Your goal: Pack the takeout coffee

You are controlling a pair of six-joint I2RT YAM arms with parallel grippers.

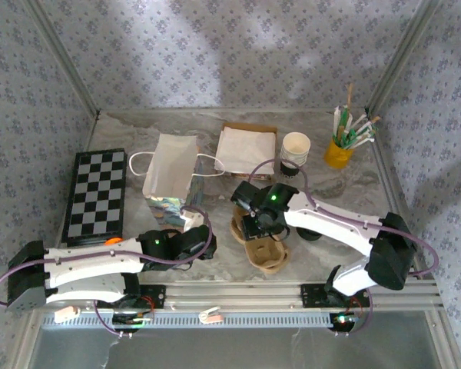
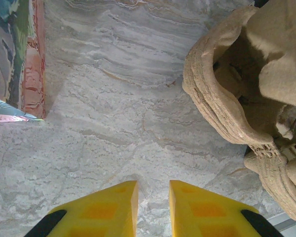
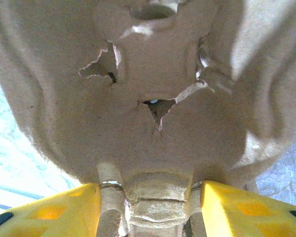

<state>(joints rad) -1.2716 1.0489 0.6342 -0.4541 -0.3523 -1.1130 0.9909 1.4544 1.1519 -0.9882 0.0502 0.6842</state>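
1. Apparently the takeout coffee (image 1: pixel 313 232) is the dark round shape tucked under the right forearm, just right of the pulp trays (image 1: pixel 265 254). Too much of it is hidden to tell lid from cup.
2. It sits near the right gripper (image 3: pixel 149 186), off to that gripper's right and not between the fingers.
3. The right gripper's yellow fingers (image 3: pixel 64 210) stand apart astride a ridge at the trays' edge, with pulp close against both. I cannot tell whether they press on it or stand clear.
4. The coffee is well apart from the left gripper (image 2: pixel 153 185), with the trays between the two.
5. The left gripper hangs over bare marbled table (image 2: pixel 113 113). Its fingers are nearly together, with a narrow gap and nothing in it. The trays are ahead to its right and the foot of the paper bag (image 2: pixel 19 59) is ahead to its left.
6. Counted in the top view:
   - two dark round shapes
   - one stack of pulp trays, torn in places in the right wrist view
   - one white handled paper bag
   - one stack of cream-rimmed cups (image 1: pixel 295 151)
   - one open box of napkins (image 1: pixel 247 146)
   - one yellow pot of stirrers (image 1: pixel 339 152)
   - one chequered board (image 1: pixel 96 196)
   - two arms, each with one gripper
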